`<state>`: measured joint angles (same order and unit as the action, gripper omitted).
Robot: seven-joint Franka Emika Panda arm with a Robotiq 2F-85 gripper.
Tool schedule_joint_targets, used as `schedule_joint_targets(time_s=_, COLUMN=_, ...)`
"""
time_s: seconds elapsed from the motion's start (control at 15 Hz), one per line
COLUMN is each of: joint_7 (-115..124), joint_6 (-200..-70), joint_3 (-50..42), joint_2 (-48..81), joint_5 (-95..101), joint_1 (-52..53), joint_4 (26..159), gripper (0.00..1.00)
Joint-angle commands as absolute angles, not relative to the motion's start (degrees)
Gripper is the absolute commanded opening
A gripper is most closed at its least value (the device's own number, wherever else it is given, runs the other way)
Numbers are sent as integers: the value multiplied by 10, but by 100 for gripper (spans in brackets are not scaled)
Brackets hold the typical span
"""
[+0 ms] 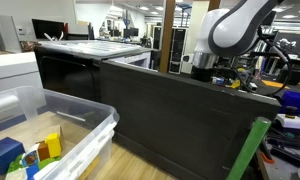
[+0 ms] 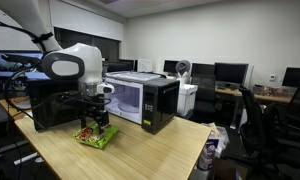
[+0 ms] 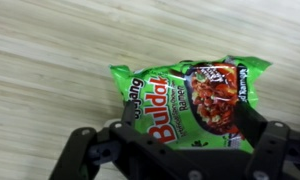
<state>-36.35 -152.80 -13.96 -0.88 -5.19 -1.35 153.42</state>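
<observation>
Fingers (image 3: pixel 252 125) at the bottom of the wrist view are spread wide over the green noodle packet (image 3: pixel 190 95), which lies flat on the tabletop (image 3: pixel 50 60) at centre-right. I'd drop straight down, centre on it, and pinch gently so it doesn't slide.

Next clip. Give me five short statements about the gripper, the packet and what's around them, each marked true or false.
1. The gripper is open above the noodle packet. True.
2. The noodle packet is red. False: it is green, with a dark picture of noodles on it.
3. The noodle packet lies flat on a wooden table. True.
4. The clear plastic bin is empty. False: it holds coloured blocks, among them blue and yellow ones.
5. A microwave stands on the table beside the robot arm. True.
</observation>
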Motion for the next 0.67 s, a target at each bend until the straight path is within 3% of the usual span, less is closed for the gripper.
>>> schedule_joint_targets(time_s=0.0, joint_7=-408, joint_6=-1551, joint_3=-112, joint_2=51, joint_5=-121, joint_1=-39, joint_4=1492, gripper=100)
schedule_joint_targets(time_s=0.6, joint_7=-559, joint_6=-1538, joint_3=-10, joint_2=124, joint_5=-263, joint_1=-127, joint_4=1412, gripper=100)
